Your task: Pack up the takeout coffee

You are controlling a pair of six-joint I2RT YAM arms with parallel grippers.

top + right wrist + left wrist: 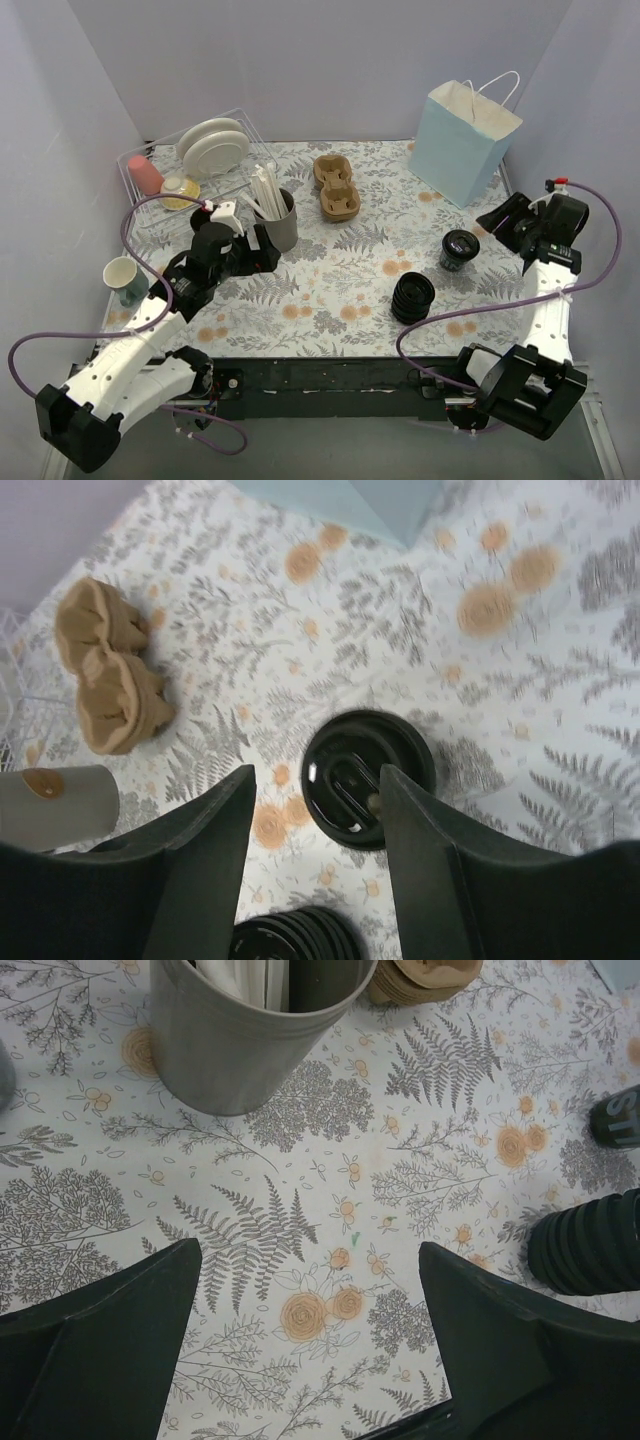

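Right gripper [318,778]: jaws partly open, holding nothing. The takeout coffee [365,780] shows between them in your wrist view, untouched. It stands upright on the desk [340,285], right of centre, with the lid stack [413,297] just near-left of it. Left gripper [308,1260]: jaws spread wide, empty, over bare desk. The cup wall reads "ST", the rest cut off.

The table [340,290] carries a white covering printed with grey ferns and orange flowers. Its near edge [330,372] is black. Plain pale lavender panels enclose it on three sides: left wall [50,120], back wall [330,60], right wall [600,90]. Illumination is even and diffuse; shadows are soft.
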